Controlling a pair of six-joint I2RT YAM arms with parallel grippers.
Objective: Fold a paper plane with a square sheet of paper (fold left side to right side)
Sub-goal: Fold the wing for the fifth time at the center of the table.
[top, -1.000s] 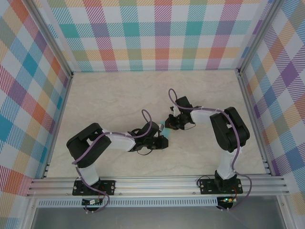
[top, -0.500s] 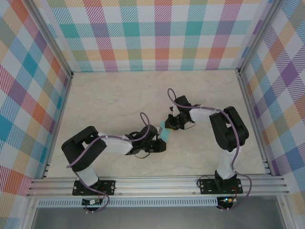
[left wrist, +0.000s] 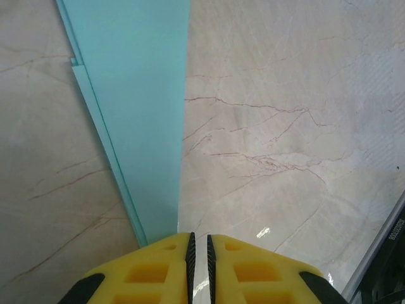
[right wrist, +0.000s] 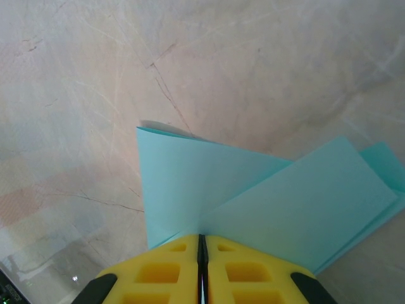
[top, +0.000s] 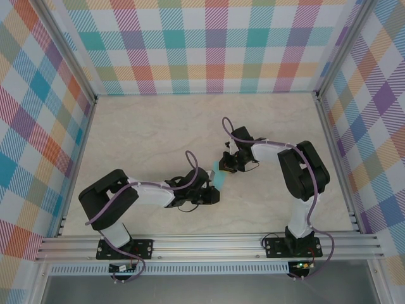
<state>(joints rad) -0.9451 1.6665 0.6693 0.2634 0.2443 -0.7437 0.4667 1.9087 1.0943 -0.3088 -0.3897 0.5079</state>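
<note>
The turquoise sheet of paper [top: 219,180] lies on the table between the two arms, folded into a narrow layered strip. In the left wrist view the paper [left wrist: 139,114] runs as a long band away from under my left yellow finger [left wrist: 152,266]. My left gripper [left wrist: 199,237] rests at the strip's near end [top: 216,189], jaws shut to a sliver with only bare table showing between them. My right gripper [right wrist: 202,237] is shut on the far end of the paper [right wrist: 253,196], whose layers fan out from the jaw line. In the top view that gripper [top: 226,168] is at the strip's upper end.
The marble-look table [top: 158,133] is ringed by pastel checked walls [top: 209,44]. An aluminium rail [top: 209,244] runs along the near edge and carries both arm bases. A metal frame edge [left wrist: 386,253] shows at the lower right of the left wrist view.
My left gripper has slid back toward the near left along the paper, uncovering more of the turquoise strip. The right gripper has stayed put, holding its end.
</note>
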